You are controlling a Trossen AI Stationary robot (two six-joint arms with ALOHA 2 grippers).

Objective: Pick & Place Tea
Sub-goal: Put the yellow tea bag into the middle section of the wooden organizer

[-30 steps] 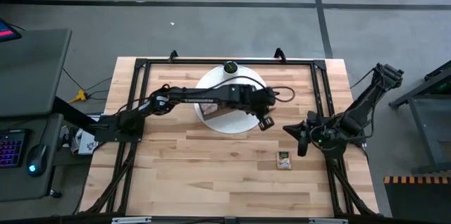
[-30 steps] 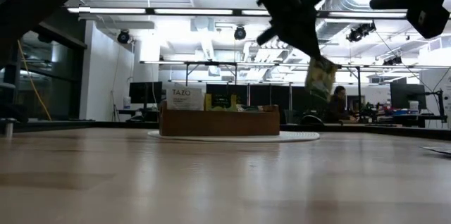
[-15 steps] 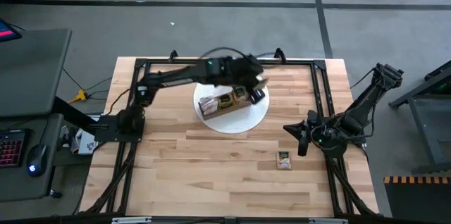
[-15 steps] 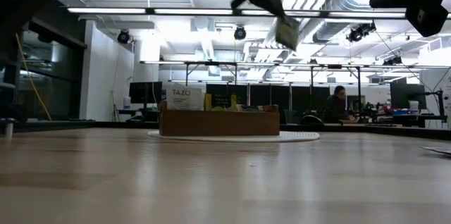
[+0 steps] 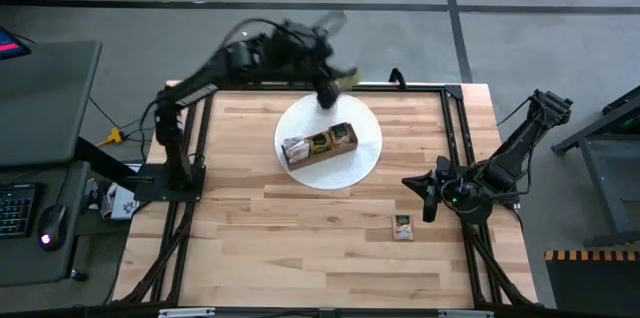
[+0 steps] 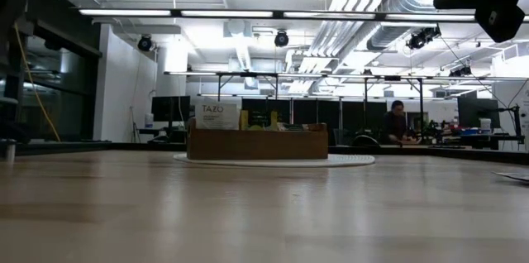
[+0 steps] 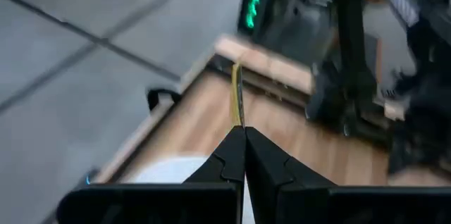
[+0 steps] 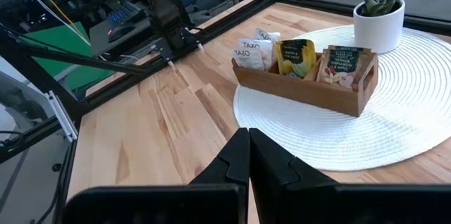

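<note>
Now my left end effector point(image 5: 333, 86) has swung up past the worktop's point(image 5: 300, 238) far edge, pinching a tea sachet point(image 7: 237, 96) | away from tray point(image 5: 320, 145) | right end effector point(image 5: 428, 198) pressed together, parked | placement pending

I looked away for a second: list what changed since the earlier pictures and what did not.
The left gripper, shut on a tea sachet throughout, swung from beside the wooden tray up and over the table's far edge, carrying the sachet along. Nothing was released. Unchanged: the right gripper waits shut at the table's right, the tray sits on the white mat, and a loose sachet lies nearby.
</note>
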